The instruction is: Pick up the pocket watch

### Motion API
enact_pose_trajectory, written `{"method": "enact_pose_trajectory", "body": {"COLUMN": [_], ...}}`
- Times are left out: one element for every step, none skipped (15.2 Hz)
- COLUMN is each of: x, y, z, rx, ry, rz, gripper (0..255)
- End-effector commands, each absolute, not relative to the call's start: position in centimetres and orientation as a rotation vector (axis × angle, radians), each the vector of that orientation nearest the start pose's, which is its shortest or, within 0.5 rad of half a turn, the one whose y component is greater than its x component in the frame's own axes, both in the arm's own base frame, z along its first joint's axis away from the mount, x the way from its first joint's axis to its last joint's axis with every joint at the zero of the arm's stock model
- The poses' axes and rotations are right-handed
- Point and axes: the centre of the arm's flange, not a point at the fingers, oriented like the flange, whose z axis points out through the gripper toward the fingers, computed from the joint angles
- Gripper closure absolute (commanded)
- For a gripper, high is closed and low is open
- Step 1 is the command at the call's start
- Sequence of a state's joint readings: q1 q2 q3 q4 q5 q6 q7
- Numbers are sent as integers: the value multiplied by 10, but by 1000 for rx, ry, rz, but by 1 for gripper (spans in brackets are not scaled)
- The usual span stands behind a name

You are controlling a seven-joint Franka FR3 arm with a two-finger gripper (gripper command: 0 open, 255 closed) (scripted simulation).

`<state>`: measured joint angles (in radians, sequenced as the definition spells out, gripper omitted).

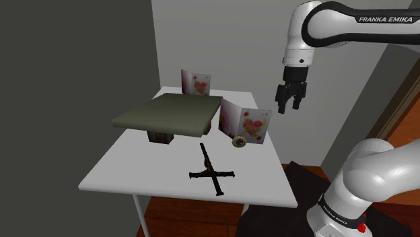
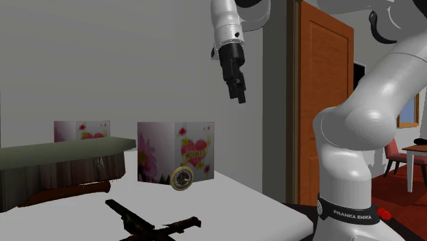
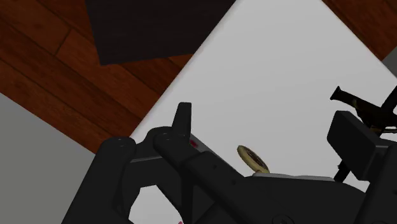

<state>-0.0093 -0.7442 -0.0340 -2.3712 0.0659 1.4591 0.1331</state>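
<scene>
The pocket watch is a small round gold-rimmed disc with a pale face. It stands on edge on the white table, leaning against a folded floral card. In the second exterior view the watch rests at the foot of that card. My black gripper hangs open in the air well above the table, past the card toward the shoulder view's right. It holds nothing. In the wrist view the watch lies far below, between the spread fingers.
A dark green slab on a wooden block takes the table's middle. A second folded floral card stands at the back. A black cross-shaped object lies near the front edge. A wooden door stands beyond the table.
</scene>
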Motion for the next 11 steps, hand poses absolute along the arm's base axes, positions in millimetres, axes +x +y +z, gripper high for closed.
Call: {"method": "enact_pose_trajectory", "body": {"x": [304, 309, 315, 322, 328, 335, 341, 348, 355, 362, 370], "y": [-8, -3, 2, 6, 11, 15, 19, 23, 27, 30, 33], "z": [562, 553, 543, 533, 524, 514, 505, 495, 486, 476, 467], "rx": [-3040, -3043, -3045, -3048, -3049, -3051, -3052, -3053, -3053, -3053, -3052], "ry": [249, 281, 313, 345, 377, 410, 442, 474, 506, 539, 571], "rz": [264, 249, 234, 219, 204, 189, 174, 159, 143, 128, 113], "gripper": [0, 0, 0, 0, 0, 0, 0, 0, 0, 0, 0]}}
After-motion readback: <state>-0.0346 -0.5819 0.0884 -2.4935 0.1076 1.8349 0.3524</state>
